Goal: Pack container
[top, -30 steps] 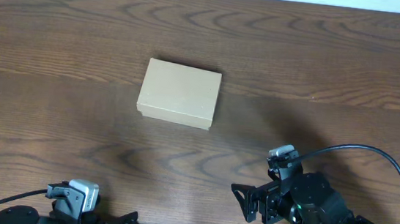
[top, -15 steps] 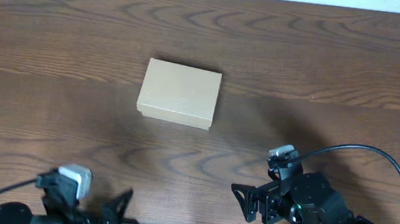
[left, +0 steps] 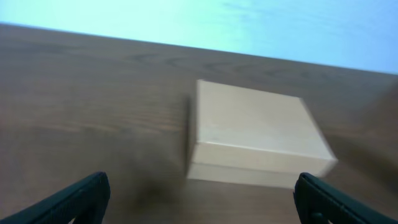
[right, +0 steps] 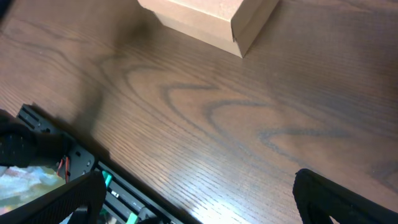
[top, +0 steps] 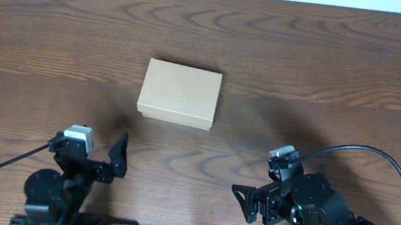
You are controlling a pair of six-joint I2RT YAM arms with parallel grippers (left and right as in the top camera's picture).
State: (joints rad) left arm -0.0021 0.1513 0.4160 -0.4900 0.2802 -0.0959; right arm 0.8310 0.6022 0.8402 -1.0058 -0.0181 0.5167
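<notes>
The tan cardboard container [top: 180,93] lies flat near the middle of the dark wooden worktop [top: 323,65], a little left of centre, its lid down and its sides turned slightly off square to the worktop's edge. My two arms sit at the near edge, one on each side, both well apart from the box.

My left fingers [left: 78,198] stand wide apart and hold nothing. In the left wrist view their two dark tips frame the lower corners, with the container ahead between them and bare wood in front of it.

My right fingers [right: 336,190] are likewise spread wide and empty. In the right wrist view the box shows only at the top edge, one corner turned toward me, the rest cut off by the frame. From overhead they point leftward along the near side of the worktop.

A black cable [top: 374,151] loops over the wood beside my right arm.
</notes>
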